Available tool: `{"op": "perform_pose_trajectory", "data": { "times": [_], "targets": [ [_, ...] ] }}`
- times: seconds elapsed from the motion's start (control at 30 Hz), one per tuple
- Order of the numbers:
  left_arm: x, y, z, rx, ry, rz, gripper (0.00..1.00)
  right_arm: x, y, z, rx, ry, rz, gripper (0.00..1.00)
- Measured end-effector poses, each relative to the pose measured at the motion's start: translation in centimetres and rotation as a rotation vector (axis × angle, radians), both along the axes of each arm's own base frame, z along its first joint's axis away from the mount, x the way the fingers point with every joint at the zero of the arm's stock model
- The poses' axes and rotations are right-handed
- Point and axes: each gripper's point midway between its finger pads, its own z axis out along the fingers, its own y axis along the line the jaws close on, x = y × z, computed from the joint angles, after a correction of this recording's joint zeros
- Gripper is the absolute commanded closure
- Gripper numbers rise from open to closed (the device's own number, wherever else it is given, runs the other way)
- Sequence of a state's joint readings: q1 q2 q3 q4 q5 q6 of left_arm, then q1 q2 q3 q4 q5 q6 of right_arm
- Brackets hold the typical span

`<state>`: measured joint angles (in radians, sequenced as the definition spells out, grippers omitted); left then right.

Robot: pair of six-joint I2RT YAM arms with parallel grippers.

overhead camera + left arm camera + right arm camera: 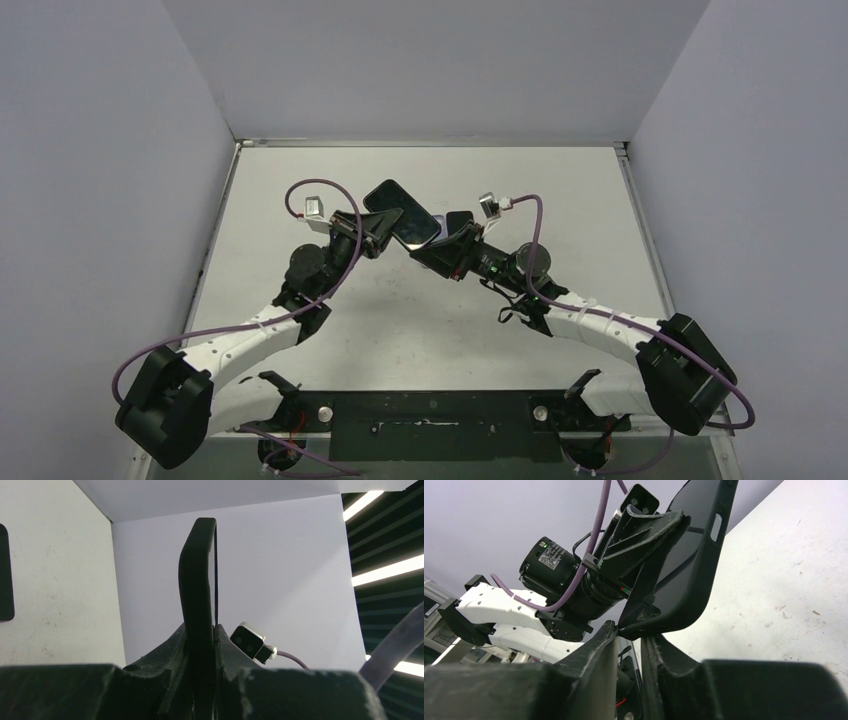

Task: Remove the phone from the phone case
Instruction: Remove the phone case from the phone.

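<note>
R end effector (630, 634): jaws nearly together, nipping lower corner of phone case (701, 570). L end effector (201, 628) clamped tight on case's long edge, holding it tilted in air above table (590, 200), phone (402, 212) seemingly inside. Step: starting the peel. Next, prob.: R pulls corner lip off phone w/o L slipping; thin lip, grip looks marginal.

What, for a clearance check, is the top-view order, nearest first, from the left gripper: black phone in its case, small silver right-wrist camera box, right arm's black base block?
1. Black phone in its case: held by the left gripper, centre.
2. Small silver camera box: just to the right.
3. Black base block: far lower right.
</note>
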<state>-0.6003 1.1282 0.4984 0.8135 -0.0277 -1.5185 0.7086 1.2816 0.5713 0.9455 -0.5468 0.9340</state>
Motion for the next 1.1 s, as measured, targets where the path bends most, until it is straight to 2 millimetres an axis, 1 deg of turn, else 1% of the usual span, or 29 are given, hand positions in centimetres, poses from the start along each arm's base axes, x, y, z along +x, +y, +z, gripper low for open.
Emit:
{"op": "perform_pose_trajectory", "data": {
  "times": [0.07,0.2,0.27,0.37,0.53,0.73,0.8,0.9,0.93,0.97,1.03,1.07,1.1],
  "targets": [
    [0.1,0.0,-0.1,-0.003,0.018,-0.003,1.0,0.0,0.1,-0.1,-0.003,-0.007,0.002,1.0],
    [0.2,-0.3,-0.3,-0.008,0.041,-0.025,1.0,-0.2,0.1,-0.3,-0.019,-0.042,0.014,1.0],
    [0.4,-0.5,-0.7,-0.005,0.06,-0.038,1.0,-0.1,0.1,-0.6,-0.042,-0.077,0.008,1.0],
    [0.8,-0.8,-1.7,0.013,0.095,-0.056,1.0,0.2,0.1,-1.6,-0.096,-0.121,-0.006,1.0],
    [0.8,-1.0,-2.9,0.035,0.13,-0.079,1.0,0.4,-0.2,-3.1,-0.19,-0.209,-0.018,1.0],
    [0.6,-1.1,-3.1,0.058,0.121,-0.11,1.0,0.3,-0.4,-3.8,-0.246,-0.284,0.006,1.0],
    [0.5,-1.0,-3.1,0.073,0.113,-0.125,1.0,0.6,-0.6,-4.3,-0.279,-0.303,0.006,0.99],
    [0.3,-0.9,-3.2,0.109,0.086,-0.163,1.0,1.1,-1.1,-5.4,-0.327,-0.305,0.004,0.89],
    [0.3,-0.8,-3.2,0.128,0.075,-0.177,1.0,1.2,-1.3,-5.8,-0.343,-0.303,0.007,0.85],
    [0.3,-0.6,-3.3,0.149,0.062,-0.188,1.0,1.3,-1.7,-6.1,-0.358,-0.301,0.011,0.78],
    [0.3,-0.2,-3.4,0.196,0.032,-0.202,1.0,1.1,-2.3,-6.6,-0.383,-0.299,0.031,0.61],
    [0.3,0.0,-3.5,0.221,0.016,-0.208,1.0,0.9,-2.6,-6.8,-0.394,-0.3,0.046,0.53],
    [0.4,0.2,-3.6,0.247,0.003,-0.214,1.0,0.6,-2.9,-6.9,-0.403,-0.305,0.062,0.48]
  ]
}}
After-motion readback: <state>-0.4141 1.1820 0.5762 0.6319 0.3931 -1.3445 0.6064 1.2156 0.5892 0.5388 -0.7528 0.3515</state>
